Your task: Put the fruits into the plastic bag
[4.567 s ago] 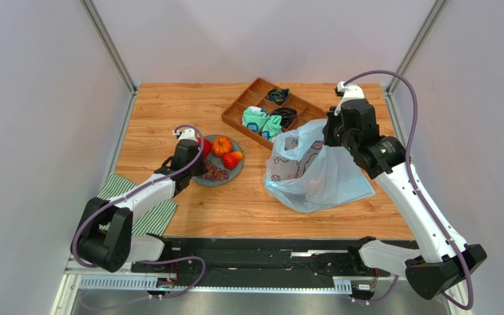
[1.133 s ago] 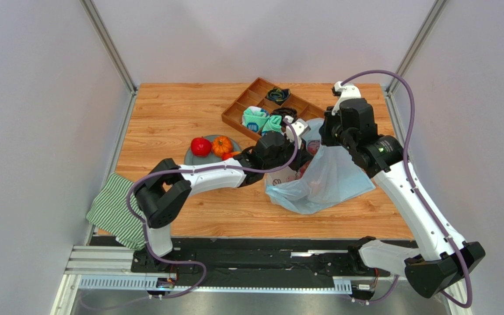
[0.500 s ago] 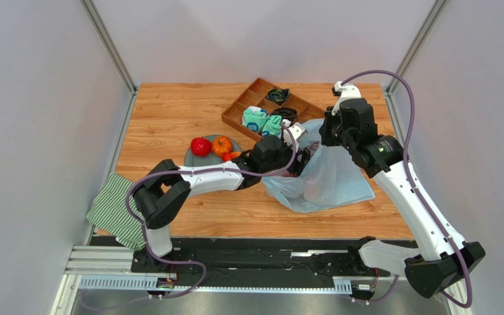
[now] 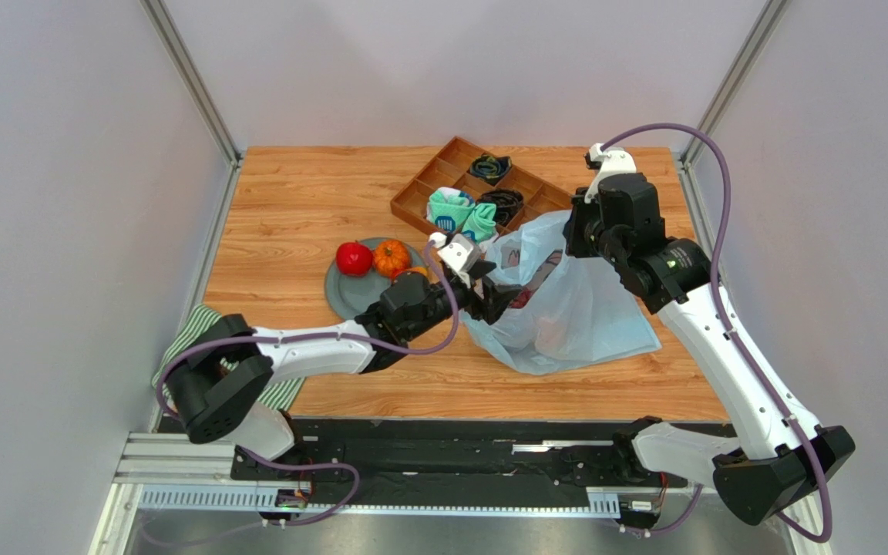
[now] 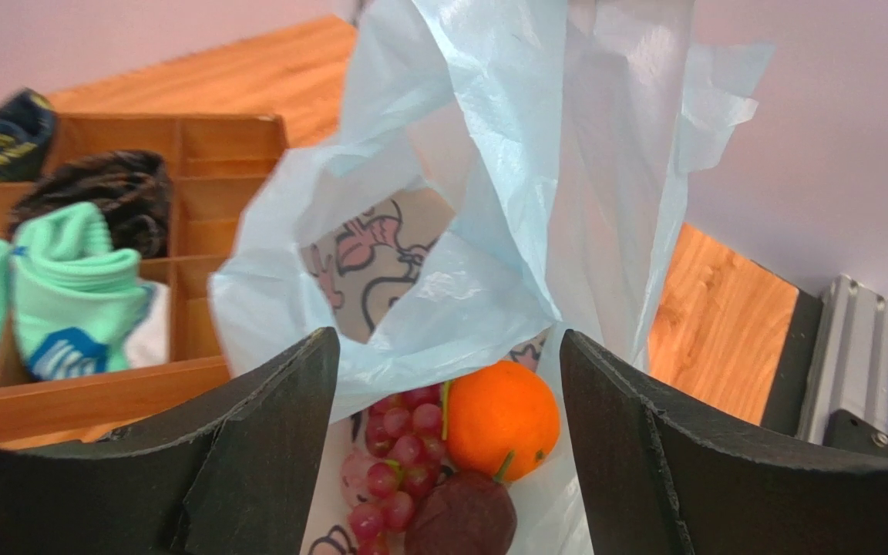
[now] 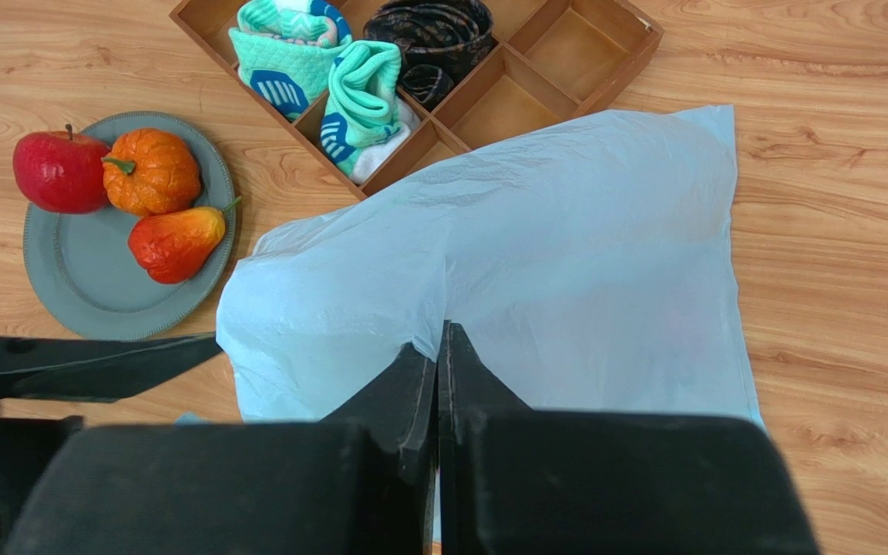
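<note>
Grape bunch (image 5: 397,460) just beyond left claw (image 5: 446,347)

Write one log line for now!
left pincer open | right pincer shut on plastic bag | bagged: grapes, orange, purple fruit | plate: red apple, ribbed fruit, red-orange fruit

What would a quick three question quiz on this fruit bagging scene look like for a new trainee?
1. True or false: the left gripper is shut on a fruit.
2. Which fruit lies inside the plastic bag? A. red apple B. grape bunch C. ribbed orange fruit
3. How many fruits sit on the grey plate?
Key: 1. False; its jaws stand open, gripping nothing. 2. B. 3. Three: red apple, ribbed orange fruit and red-orange fruit.
</note>
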